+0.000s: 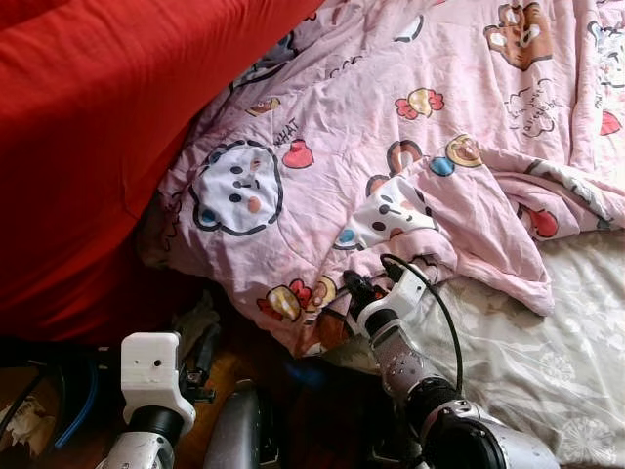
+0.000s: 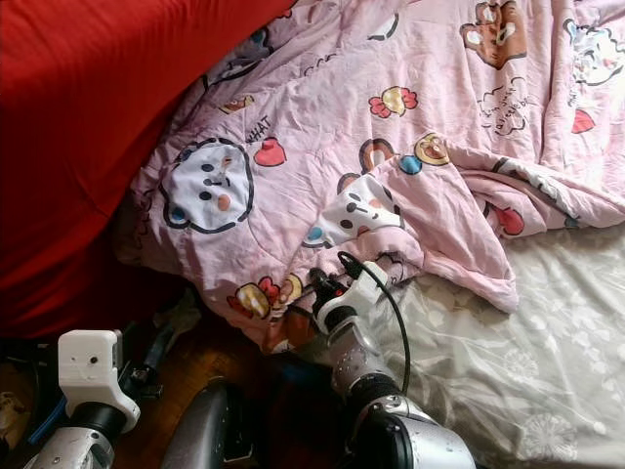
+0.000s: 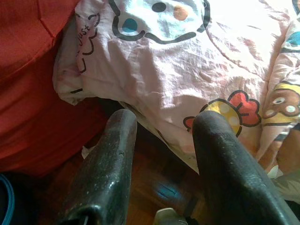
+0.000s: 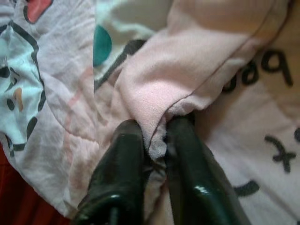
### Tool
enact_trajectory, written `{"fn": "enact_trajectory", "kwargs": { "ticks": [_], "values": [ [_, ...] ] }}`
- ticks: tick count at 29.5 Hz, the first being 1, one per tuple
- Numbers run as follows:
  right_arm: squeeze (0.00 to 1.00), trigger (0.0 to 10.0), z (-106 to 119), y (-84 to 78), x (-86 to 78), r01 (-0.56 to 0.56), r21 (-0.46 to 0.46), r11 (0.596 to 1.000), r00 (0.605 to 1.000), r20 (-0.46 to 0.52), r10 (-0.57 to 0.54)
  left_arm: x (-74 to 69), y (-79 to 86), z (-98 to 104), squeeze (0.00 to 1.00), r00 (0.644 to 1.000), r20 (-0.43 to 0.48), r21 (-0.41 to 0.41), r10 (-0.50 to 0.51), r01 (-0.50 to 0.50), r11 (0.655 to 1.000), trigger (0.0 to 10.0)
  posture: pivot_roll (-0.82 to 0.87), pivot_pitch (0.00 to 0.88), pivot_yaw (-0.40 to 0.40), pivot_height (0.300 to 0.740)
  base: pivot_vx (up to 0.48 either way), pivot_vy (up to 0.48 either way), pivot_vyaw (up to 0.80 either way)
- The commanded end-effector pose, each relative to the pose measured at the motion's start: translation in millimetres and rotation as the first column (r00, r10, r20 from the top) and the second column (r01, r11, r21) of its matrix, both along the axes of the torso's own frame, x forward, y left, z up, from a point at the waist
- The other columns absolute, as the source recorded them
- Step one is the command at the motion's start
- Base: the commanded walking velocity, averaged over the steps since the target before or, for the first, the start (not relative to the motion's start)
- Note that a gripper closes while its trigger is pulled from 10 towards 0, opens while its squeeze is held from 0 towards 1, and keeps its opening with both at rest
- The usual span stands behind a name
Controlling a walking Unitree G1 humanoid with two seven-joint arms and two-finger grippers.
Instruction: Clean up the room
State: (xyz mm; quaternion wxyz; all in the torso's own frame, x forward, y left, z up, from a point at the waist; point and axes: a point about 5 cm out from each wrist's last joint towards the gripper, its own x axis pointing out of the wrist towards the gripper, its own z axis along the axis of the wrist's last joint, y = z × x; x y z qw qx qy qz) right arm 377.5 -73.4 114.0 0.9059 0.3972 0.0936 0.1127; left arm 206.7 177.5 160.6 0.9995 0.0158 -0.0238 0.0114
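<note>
Nearest, the left gripper (image 3: 161, 154) hangs low w/ fingers spread and nothing between them, just short of the quilt (image 1: 391, 166) hem over the wood floor (image 3: 154, 183), prob. waiting to take a second hold. The right gripper (image 4: 154, 140) is clamped on a fold of the quilt's edge, likely so it can be dragged flat over the bed. The quilt is pink w/ cartoon animals, crumpled, spilling off the pale floral sheet (image 1: 547, 352); beyond, a red blanket (image 1: 88, 117) lies alongside.
</note>
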Motion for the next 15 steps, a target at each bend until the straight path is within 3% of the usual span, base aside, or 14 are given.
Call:
{"fn": "enact_trajectory", "kwargs": {
  "ticks": [1,10,15],
  "values": [
    [0.0,0.0,-14,0.1,-6.6,0.009,0.008,1.0,0.999,-0.053,-0.009,-5.8,1.3,-6,0.0,0.999,-0.034,0.019,0.018,-0.017,1.0,10.0,0.34,0.698,-0.04,0.622,0.0,0.0,0.0],
    [0.0,0.0,-8,-14.0,-2.8,0.029,-0.04,0.999,1.0,0.007,-0.029,4.8,3.1,-10,0.0,0.999,-0.027,0.022,0.017,-0.017,1.0,10.0,0.31,0.652,-0.059,0.622,0.0,0.0,0.0],
    [0.0,0.0,-17,-34.8,-8.6,0.044,-0.073,0.996,0.997,0.06,-0.039,19.4,5.4,-16,0.0,1.0,-0.019,0.019,0.014,-0.014,1.0,10.0,0.27,0.595,-0.077,0.622,0.0,0.0,0.0]
  ]
}}
